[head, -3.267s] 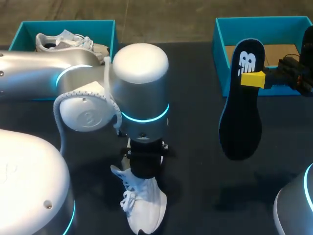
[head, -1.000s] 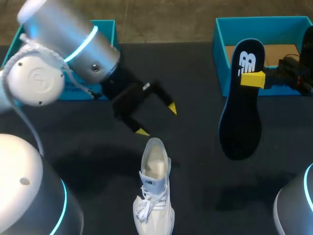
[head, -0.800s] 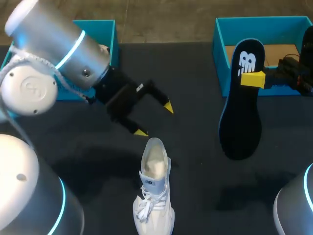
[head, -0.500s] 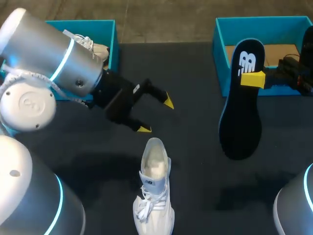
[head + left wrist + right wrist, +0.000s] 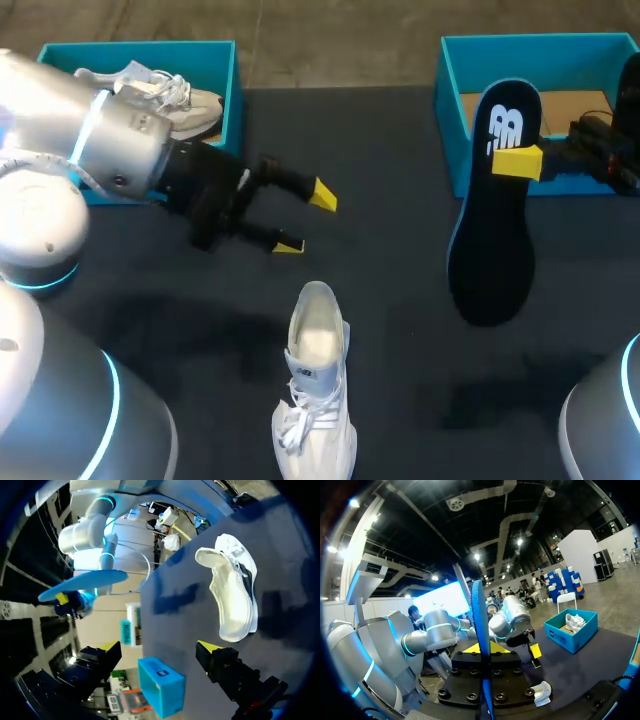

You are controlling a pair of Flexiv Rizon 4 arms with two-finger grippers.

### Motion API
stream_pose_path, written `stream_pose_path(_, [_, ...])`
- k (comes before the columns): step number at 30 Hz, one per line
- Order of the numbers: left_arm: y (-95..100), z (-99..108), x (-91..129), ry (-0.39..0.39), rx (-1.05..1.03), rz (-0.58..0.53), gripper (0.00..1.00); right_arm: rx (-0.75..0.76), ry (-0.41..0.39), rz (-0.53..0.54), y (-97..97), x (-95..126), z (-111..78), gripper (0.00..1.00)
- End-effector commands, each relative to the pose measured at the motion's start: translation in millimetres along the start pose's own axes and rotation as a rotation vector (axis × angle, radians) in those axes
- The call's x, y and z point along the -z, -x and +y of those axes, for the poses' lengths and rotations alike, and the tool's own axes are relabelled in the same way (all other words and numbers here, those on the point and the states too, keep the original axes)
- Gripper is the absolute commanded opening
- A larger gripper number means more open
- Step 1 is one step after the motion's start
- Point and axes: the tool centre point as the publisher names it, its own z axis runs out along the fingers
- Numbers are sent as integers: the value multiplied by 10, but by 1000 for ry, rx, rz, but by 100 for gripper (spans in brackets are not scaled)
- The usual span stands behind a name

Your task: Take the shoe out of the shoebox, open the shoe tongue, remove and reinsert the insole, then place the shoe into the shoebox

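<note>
A white shoe point(image 5: 315, 400) stands on the dark table near the front edge, heel toward the back, its opening showing. It also lies ahead of my left gripper in the left wrist view point(image 5: 230, 592). My left gripper point(image 5: 305, 220) hovers open and holds nothing, behind and to the left of the shoe. My right gripper point(image 5: 518, 160) is shut on the dark insole point(image 5: 495, 200), which hangs upright beside the right shoebox point(image 5: 540, 42). From the right wrist the insole point(image 5: 481, 630) shows edge-on between the fingers.
The left teal shoebox point(image 5: 135, 47) at the back left holds a second white shoe point(image 5: 150, 85). The right shoebox shows a bare cardboard floor. My left arm's big joints fill the left side of the table.
My left arm has swung back and to the left, away from the shoe, its gripper staying open. The right arm and the insole have not moved.
</note>
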Motion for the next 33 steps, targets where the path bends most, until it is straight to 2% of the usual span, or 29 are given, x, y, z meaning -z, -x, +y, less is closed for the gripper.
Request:
stream_pose_path(1, [-33, 34, 24, 8, -15, -183, 100, -1, -1, 0, 8, -15, -1, 0])
stream_pose_path(19, [-33, 34, 24, 8, -15, -183, 100, -1, -1, 0, 8, -15, -1, 0])
stream_pose_path(23, [-16, 91, 105, 52, -65, -243, 100, -1, -1, 0, 8, -15, -1, 0])
stream_pose_path(33, [8, 193, 220, 112, -135, -337, 100, -210, 5, 70, 484, -94, 164, 0])
